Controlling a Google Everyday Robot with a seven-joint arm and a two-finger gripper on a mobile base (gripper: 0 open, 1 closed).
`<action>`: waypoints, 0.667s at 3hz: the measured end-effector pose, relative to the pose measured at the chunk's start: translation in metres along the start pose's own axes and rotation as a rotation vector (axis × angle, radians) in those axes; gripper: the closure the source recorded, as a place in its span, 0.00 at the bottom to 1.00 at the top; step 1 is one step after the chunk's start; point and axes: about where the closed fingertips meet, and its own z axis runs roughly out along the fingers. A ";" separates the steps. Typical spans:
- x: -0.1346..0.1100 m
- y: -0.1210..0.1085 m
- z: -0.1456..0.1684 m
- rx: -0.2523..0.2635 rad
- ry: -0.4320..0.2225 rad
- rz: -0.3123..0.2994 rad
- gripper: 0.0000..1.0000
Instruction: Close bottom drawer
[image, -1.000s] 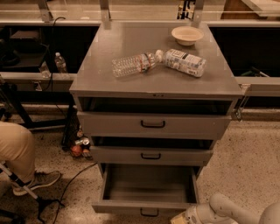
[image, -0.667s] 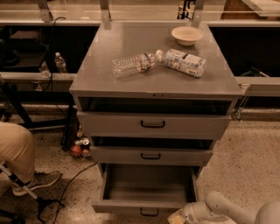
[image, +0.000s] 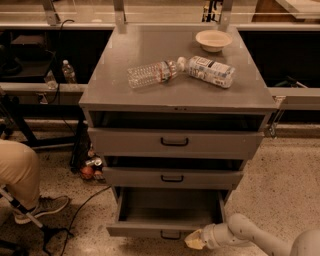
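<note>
The bottom drawer (image: 165, 227) of the grey metal cabinet is pulled out. Its plain grey tray interior is bare, and its small black handle (image: 170, 235) is on the narrow front at the bottom of the camera view. My gripper (image: 195, 241) reaches in from the lower right on a white arm. Its pale tip is right at the drawer front, just right of the handle. The middle drawer (image: 172, 177) and the top drawer (image: 174, 142) above it stand slightly out.
On the cabinet top (image: 125, 97) lie a clear plastic bottle (image: 152, 73), a white carton-like bottle (image: 210, 70) and a beige bowl (image: 213, 40). A person's leg and shoe (image: 30, 200) are at the left. Cans and a red object (image: 89, 169) lie by the cabinet's left foot.
My gripper has moved left along the floor, closer to the bottom drawer's front. The drawer has moved in a little.
</note>
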 end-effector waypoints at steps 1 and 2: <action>-0.004 -0.003 0.002 0.011 -0.006 -0.020 1.00; -0.027 -0.018 0.015 0.078 -0.043 -0.136 1.00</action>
